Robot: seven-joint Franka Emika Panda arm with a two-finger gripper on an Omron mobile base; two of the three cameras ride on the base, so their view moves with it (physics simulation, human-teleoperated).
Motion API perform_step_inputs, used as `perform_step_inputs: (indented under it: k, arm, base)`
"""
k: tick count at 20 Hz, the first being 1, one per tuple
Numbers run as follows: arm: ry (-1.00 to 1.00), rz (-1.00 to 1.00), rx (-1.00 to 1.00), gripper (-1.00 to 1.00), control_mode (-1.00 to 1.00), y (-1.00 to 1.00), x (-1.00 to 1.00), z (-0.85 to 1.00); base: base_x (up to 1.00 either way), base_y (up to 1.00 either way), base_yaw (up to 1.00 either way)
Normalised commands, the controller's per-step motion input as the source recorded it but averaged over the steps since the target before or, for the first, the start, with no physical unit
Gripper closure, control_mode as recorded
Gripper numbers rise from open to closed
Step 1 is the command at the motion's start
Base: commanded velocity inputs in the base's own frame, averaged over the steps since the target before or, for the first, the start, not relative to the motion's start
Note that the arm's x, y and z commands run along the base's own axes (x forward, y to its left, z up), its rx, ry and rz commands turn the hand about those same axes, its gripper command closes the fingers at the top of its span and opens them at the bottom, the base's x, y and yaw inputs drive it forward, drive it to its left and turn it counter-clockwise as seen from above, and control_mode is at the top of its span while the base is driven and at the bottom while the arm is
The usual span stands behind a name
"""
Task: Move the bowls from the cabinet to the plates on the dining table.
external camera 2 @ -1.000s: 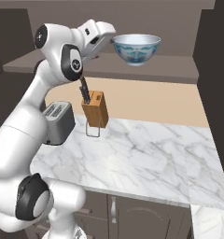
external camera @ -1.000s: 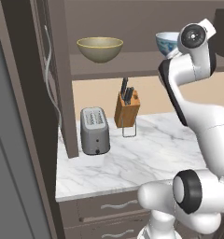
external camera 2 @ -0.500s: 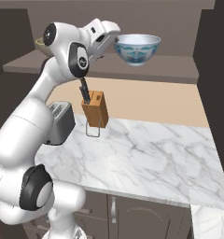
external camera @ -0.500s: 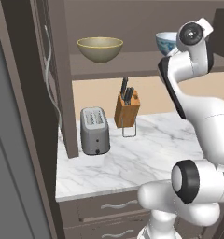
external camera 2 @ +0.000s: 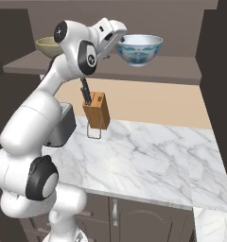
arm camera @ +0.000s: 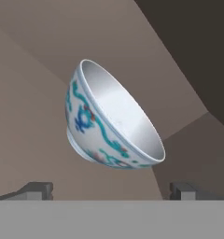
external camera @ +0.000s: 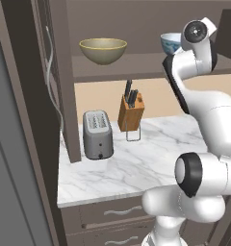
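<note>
On the open cabinet's shelf (external camera 2: 174, 70) stands the white bowl with a blue pattern (external camera 2: 139, 49) (external camera: 170, 42). It looms close and tilted in the hand view (arm camera: 109, 126). My gripper (external camera 2: 118, 43) (arm camera: 110, 190) is open, level with this bowl and just short of its left side, with nothing between its fingers. The olive-tan bowl (external camera: 103, 50) (external camera 2: 48, 46) sits further left on the same shelf (external camera: 136, 66). The plates and the dining table are out of view.
Below the shelf, a small marble counter (external camera: 136, 166) (external camera 2: 153, 156) carries a silver toaster (external camera: 97, 134) (external camera 2: 64, 125) and a wooden knife block (external camera: 131, 113) (external camera 2: 96, 111). The open cabinet door (external camera: 26, 125) stands at the left. Drawers with wavy pulls (external camera: 120, 211) lie under the counter.
My hand has edged a little closer to the patterned bowl. The jaws stay open and both bowls remain in place.
</note>
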Motion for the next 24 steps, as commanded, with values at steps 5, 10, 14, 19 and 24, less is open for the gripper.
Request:
perform_step_inputs:
  k: [5,10,14,19,24]
  arm:
    - [0.01,0.03,-0.01,-1.0,-1.0,-0.06,0.29,-0.13]
    - [0.0,0.02,0.0,-1.0,-1.0,-0.09,0.29,-0.03]
    - [0.02,0.01,-0.01,-1.0,-1.0,-0.06,0.28,0.0]
    - [0.07,0.0,-0.03,-1.0,-1.0,-0.02,0.31,0.0]
    - [0.06,0.0,-0.03,-1.0,-1.0,-0.09,0.29,0.0]
  base:
    - [0.0,0.0,0.0]
    - [0.0,0.0,0.0]
    - [0.0,0.0,0.0]
    - [0.0,0.0,0.0]
    - [0.0,0.0,0.0]
